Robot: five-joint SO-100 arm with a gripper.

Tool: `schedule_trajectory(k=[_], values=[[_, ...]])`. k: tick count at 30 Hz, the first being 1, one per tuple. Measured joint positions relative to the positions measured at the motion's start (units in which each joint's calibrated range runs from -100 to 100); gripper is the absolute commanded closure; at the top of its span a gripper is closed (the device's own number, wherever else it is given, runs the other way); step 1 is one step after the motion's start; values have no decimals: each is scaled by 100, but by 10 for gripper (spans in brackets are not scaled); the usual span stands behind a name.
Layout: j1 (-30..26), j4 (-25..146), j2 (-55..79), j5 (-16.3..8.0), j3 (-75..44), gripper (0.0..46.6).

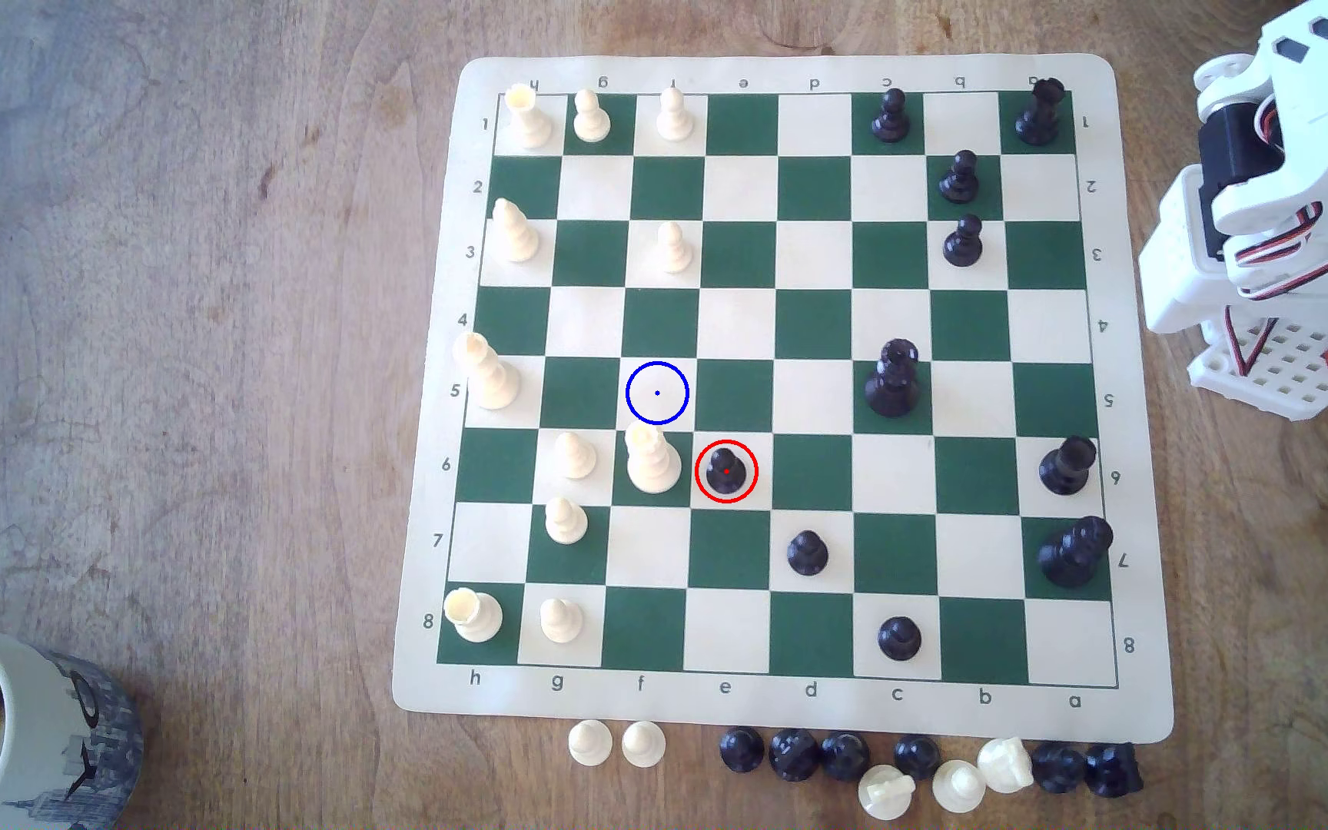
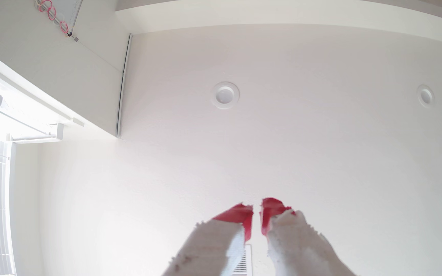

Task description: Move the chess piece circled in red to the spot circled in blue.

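Red-tipped fingers [image 2: 243,217] sit right up against my wrist camera, and behind them it's just ceiling with two round lights [image 2: 224,95]. So my gripper [image 2: 257,212] is aimed up at a slant. The two tips are nearly together with only a thin slit between them, and nothing's in there. Empty hand, basically closed.

From the outside, my arm [image 1: 1284,199] is folded up off the board [image 1: 788,68], past its a-file edge on the exterior view's right. I can't pick out the gripper itself in that shot.

Everything I care about is way out from me. The pawn [image 1: 726,471] in the red ring stands upright on a cream square, well apart from my arm, most of the board's width off toward the exterior view's left. A tall cream piece [image 1: 651,463] stands just beside it, on the side facing away from me. The blue spot [image 1: 657,393] is one square diagonally further out again, bare and cream.

My read: nothing's started yet. I'll need to swing the hand down and reach across, open up, then come at the pawn from above so I don't bump that tall cream neighbour. A black queen-ish piece [image 1: 892,383] stands roughly between me and it too, so I'd stay high on the way over.
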Motion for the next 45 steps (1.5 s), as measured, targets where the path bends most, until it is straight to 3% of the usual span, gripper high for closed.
schedule_trajectory(k=[4, 14, 23, 31, 36, 42, 45], values=[[-199, 327, 0, 0, 0, 448], [-332, 3594, 0, 0, 0, 452], [-111, 7992, 0, -15, -90, 452], [133, 11339, 142, -5, -1175, 453], [-177, 13044, 1123, -10, -1907, 369], [-789, 13785, 2497, 10, -2946, 395], [-1003, 14231, 3125, -24, -3488, 352]])
